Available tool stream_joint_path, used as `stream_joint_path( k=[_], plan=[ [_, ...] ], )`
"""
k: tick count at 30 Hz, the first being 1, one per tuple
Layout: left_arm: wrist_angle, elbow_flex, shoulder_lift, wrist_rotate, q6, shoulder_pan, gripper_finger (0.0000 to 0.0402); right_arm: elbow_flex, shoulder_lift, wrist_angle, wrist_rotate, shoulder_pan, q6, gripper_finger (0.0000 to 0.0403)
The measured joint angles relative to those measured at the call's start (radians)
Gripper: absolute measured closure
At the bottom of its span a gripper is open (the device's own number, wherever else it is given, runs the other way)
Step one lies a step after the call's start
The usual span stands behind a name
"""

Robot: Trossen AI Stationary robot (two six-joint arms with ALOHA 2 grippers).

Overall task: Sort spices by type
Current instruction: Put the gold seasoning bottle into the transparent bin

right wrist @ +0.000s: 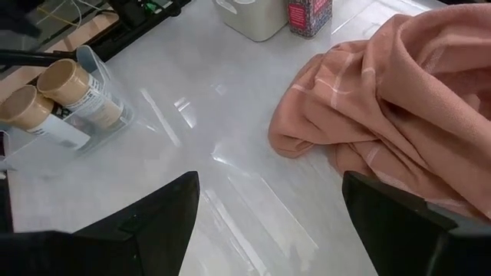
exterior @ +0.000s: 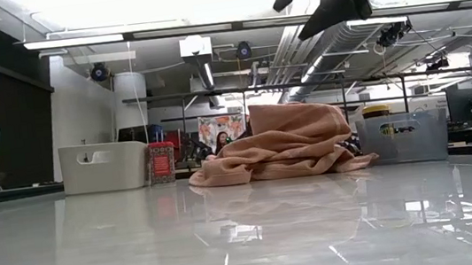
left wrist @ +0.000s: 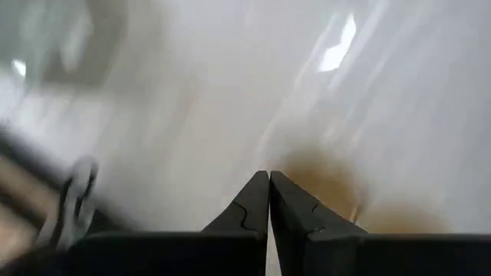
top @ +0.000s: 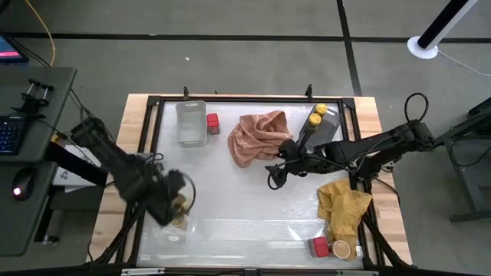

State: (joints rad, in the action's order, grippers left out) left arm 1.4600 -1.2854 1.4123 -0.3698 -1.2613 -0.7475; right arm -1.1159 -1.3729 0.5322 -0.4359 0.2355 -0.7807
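Observation:
Two tan-lidded jars (right wrist: 73,86) lie in a clear tray (top: 178,222) at the near left. My left gripper (left wrist: 268,184) hovers over them, shut and holding nothing. A third tan-lidded jar (top: 342,249) and a red box (top: 320,247) sit at the near right. Another red box (top: 212,123) stands beside the white tray (top: 190,123) at the far side. Two yellow-lidded jars (top: 317,115) stand in the grey tray (top: 330,130). My right gripper (top: 275,175) hangs open above the table's middle, next to the pink cloth (top: 257,136).
The pink cloth (right wrist: 399,100) lies bunched at the far middle, just past my right gripper (right wrist: 268,222). A yellow cloth (top: 343,207) lies crumpled at the near right, beside the red box and the jar. Bare table top stretches across the near middle.

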Motion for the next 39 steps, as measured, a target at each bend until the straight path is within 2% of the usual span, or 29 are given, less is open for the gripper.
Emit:
stream_joint_path(
  k=[2, 4, 6, 8, 11, 14, 17, 20, 23, 27, 31, 33, 35, 37, 39],
  plan=[
    [-0.075, -0.018, -0.048, -0.126, 0.044, 0.060, 0.0401, -0.030, 0.026, 0.011, -0.020, -0.001, 0.004, 0.0086],
    [-0.172, -0.019, -0.092, -0.238, 0.115, 0.123, 0.0401, -0.081, 0.066, 0.061, -0.104, -0.013, -0.019, 0.0086],
    [-0.243, -0.018, -0.124, -0.307, 0.195, 0.187, 0.0401, -0.128, 0.097, 0.171, -0.195, -0.041, -0.070, 0.0086],
    [-0.318, -0.009, -0.143, -0.342, 0.279, 0.254, 0.0401, -0.165, 0.111, 0.285, -0.224, -0.075, -0.111, 0.0086],
    [-0.461, 0.012, -0.149, -0.347, 0.407, 0.332, 0.0401, -0.197, 0.129, 0.364, -0.129, -0.099, -0.100, 0.0086],
    [-0.642, 0.045, -0.149, -0.308, 0.511, 0.375, 0.0401, -0.189, 0.141, 0.370, 0.094, -0.052, -0.072, 0.0086],
    [-0.767, 0.082, -0.148, -0.279, 0.559, 0.397, 0.0401, -0.165, 0.134, 0.422, 0.322, 0.076, -0.142, 0.0086],
    [-0.813, 0.105, -0.149, -0.278, 0.559, 0.418, 0.0401, -0.160, 0.137, 0.498, 0.419, 0.264, -0.337, 0.0086],
    [-0.818, 0.116, -0.148, -0.275, 0.559, 0.447, 0.0401, -0.158, 0.136, 0.558, 0.433, 0.462, -0.606, 0.0086],
    [-0.833, 0.116, -0.149, -0.232, 0.614, 0.498, 0.0401, -0.158, 0.127, 0.551, 0.418, 0.675, -0.965, 0.0086],
    [-0.842, 0.116, -0.149, -0.179, 0.660, 0.548, 0.0401, -0.158, 0.080, 0.551, 0.434, 0.820, -1.184, 0.0089],
    [-0.847, 0.116, -0.149, -0.147, 0.672, 0.569, 0.0401, -0.158, 0.044, 0.534, 0.455, 0.855, -1.233, 0.0104],
    [-0.853, 0.116, -0.149, -0.127, 0.672, 0.583, 0.0401, -0.158, -0.003, 0.494, 0.495, 0.866, -1.244, 0.0139],
    [-0.859, 0.116, -0.149, -0.118, 0.673, 0.590, 0.0401, -0.158, -0.051, 0.469, 0.553, 0.859, -1.242, 0.0196],
    [-0.862, 0.116, -0.149, -0.111, 0.682, 0.593, 0.0401, -0.158, -0.092, 0.451, 0.588, 0.848, -1.223, 0.0276]
  ],
)
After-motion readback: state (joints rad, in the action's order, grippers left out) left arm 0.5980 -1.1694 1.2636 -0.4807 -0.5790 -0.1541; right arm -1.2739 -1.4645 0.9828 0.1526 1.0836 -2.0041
